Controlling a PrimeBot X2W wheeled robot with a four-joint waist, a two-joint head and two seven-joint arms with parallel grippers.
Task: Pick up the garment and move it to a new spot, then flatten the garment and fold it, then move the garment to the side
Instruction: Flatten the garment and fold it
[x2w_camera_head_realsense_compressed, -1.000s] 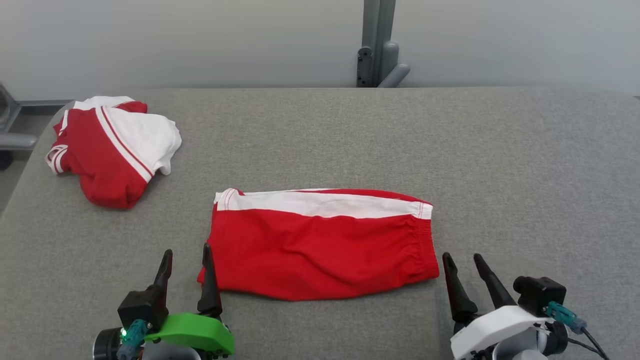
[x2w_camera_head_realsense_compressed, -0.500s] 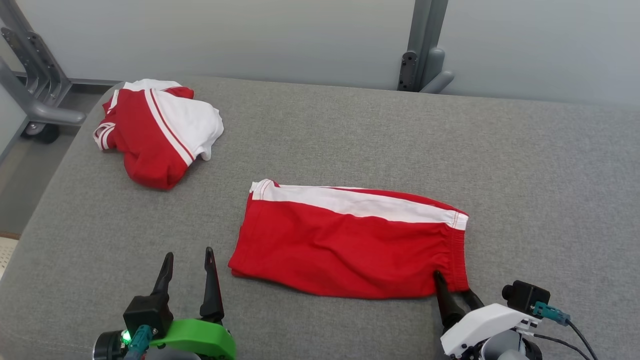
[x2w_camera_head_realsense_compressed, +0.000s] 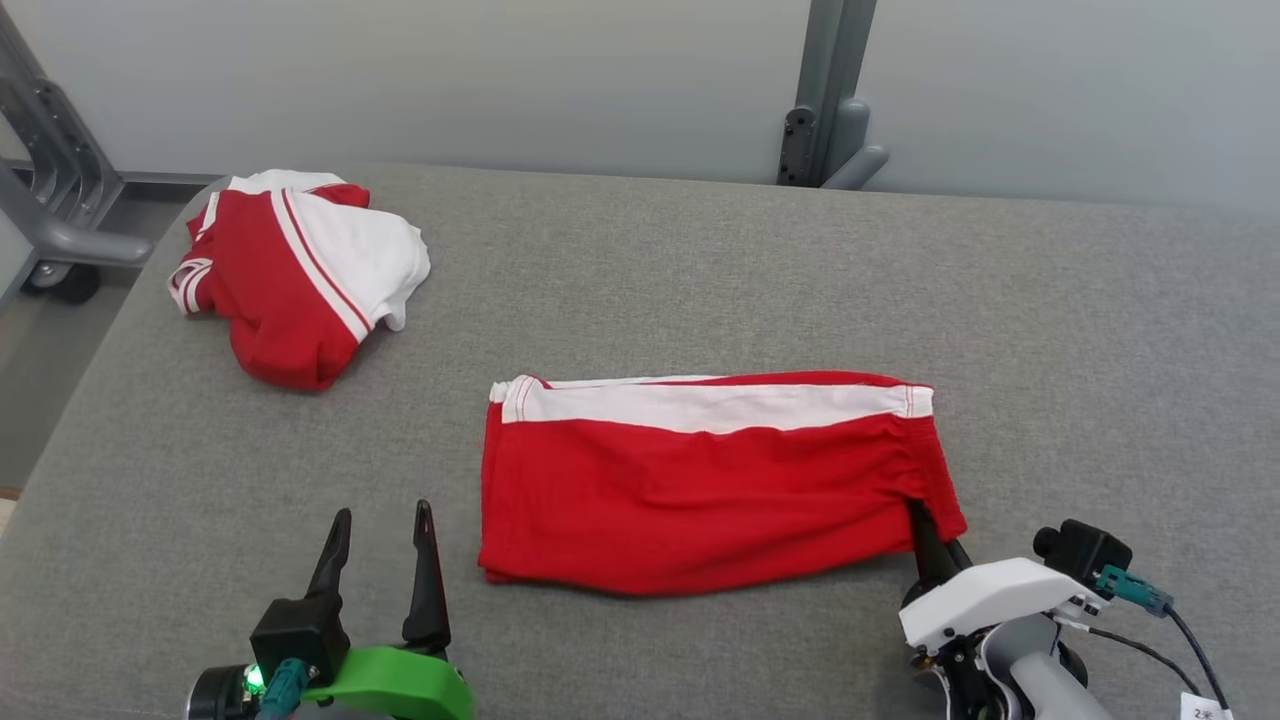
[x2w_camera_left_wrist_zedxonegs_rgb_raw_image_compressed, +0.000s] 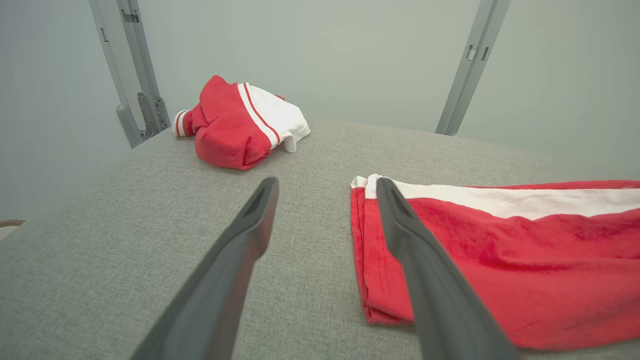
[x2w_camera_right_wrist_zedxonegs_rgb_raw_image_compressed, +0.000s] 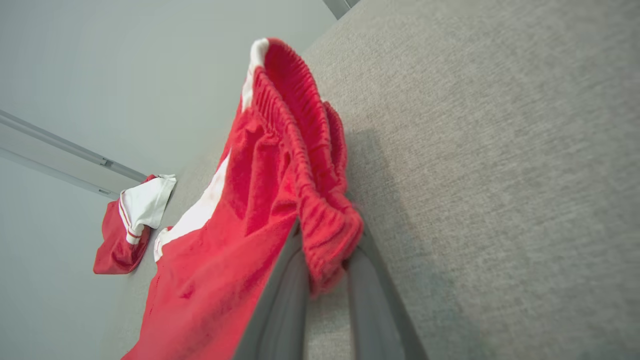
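The right gripper (x2w_camera_head_realsense_compressed: 928, 535) pinches the near waistband corner of the folded red shorts (x2w_camera_head_realsense_compressed: 700, 490), lying mid-table (x2w_camera_head_realsense_compressed: 700, 270), probably to drag them aside. The left gripper (x2w_camera_head_realsense_compressed: 385, 525) hovers spread just beside their hem, ready to help.

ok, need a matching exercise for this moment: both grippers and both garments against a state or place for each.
Things:
1. left gripper
2. right gripper
3. folded red shorts with a white stripe
4. crumpled red-and-white garment

States and places:
A. bunched at the far left corner of the grey fabric table
B. shut on a corner of the shorts
C. open, holding nothing
D. laid out mid-table

Pairs: 1-C, 2-B, 3-D, 4-A
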